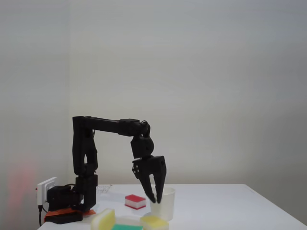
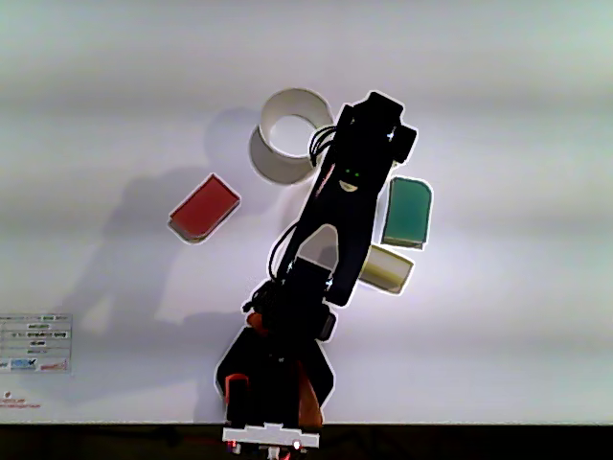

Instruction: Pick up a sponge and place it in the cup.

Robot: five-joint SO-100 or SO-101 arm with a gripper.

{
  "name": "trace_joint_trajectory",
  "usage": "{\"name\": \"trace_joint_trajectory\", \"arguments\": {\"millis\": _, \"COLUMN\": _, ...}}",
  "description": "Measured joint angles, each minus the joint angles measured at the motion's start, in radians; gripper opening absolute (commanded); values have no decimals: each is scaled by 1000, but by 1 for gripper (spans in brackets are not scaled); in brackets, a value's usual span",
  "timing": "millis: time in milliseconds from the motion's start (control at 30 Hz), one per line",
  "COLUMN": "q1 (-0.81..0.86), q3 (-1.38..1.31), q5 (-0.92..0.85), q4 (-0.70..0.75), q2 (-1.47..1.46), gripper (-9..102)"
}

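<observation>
Gripper [image 1: 156,199] seen beside cup [image 1: 165,205], jaws narrowly parted, nothing visibly held. Small yellow sponge seen on table; inside of cup empty. Red-and-white sponge [image 1: 135,201] left lying beside cup. Placement judged not yet done.

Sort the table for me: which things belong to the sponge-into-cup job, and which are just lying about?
Job: small yellow foam block; plain white paper cup; tool, beside the cup.
Lying about: red-and-white rectangular sponge; flat green sponge; rounder yellow sponge with a pale side.
</observation>
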Motion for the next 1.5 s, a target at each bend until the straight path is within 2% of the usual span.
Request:
{"name": "trace_joint_trajectory", "arguments": {"millis": 67, "q1": 2, "q3": 14, "q5": 0, "q4": -21, "q2": -17, "gripper": 13}}
{"name": "trace_joint_trajectory", "arguments": {"millis": 267, "q1": 0, "q3": 17, "q5": -11, "q4": -101, "q2": -80, "gripper": 18}}
{"name": "trace_joint_trajectory", "arguments": {"millis": 467, "q1": 2, "q3": 15, "q5": -43, "q4": -209, "q2": -172, "gripper": 28}}
{"name": "trace_joint_trajectory", "arguments": {"millis": 633, "q1": 2, "q3": -14, "q5": -48, "q4": -229, "q2": -209, "gripper": 37}}
{"name": "trace_joint_trajectory", "arguments": {"millis": 833, "q1": 25, "q3": -41, "q5": -80, "q4": -140, "q2": -209, "gripper": 37}}
{"name": "trace_joint_trajectory", "arguments": {"millis": 1000, "q1": 25, "q3": -98, "q5": -83, "q4": 28, "q2": -192, "gripper": 37}}
{"name": "trace_joint_trajectory", "arguments": {"millis": 1133, "q1": 41, "q3": -104, "q5": -83, "q4": 104, "q2": -150, "gripper": 36}}
{"name": "trace_joint_trajectory", "arguments": {"millis": 1267, "q1": 43, "q3": -103, "q5": -89, "q4": 98, "q2": -124, "gripper": 36}}
{"name": "trace_joint_trajectory", "arguments": {"millis": 1500, "q1": 44, "q3": -5, "q5": -114, "q4": -12, "q2": -104, "gripper": 36}}
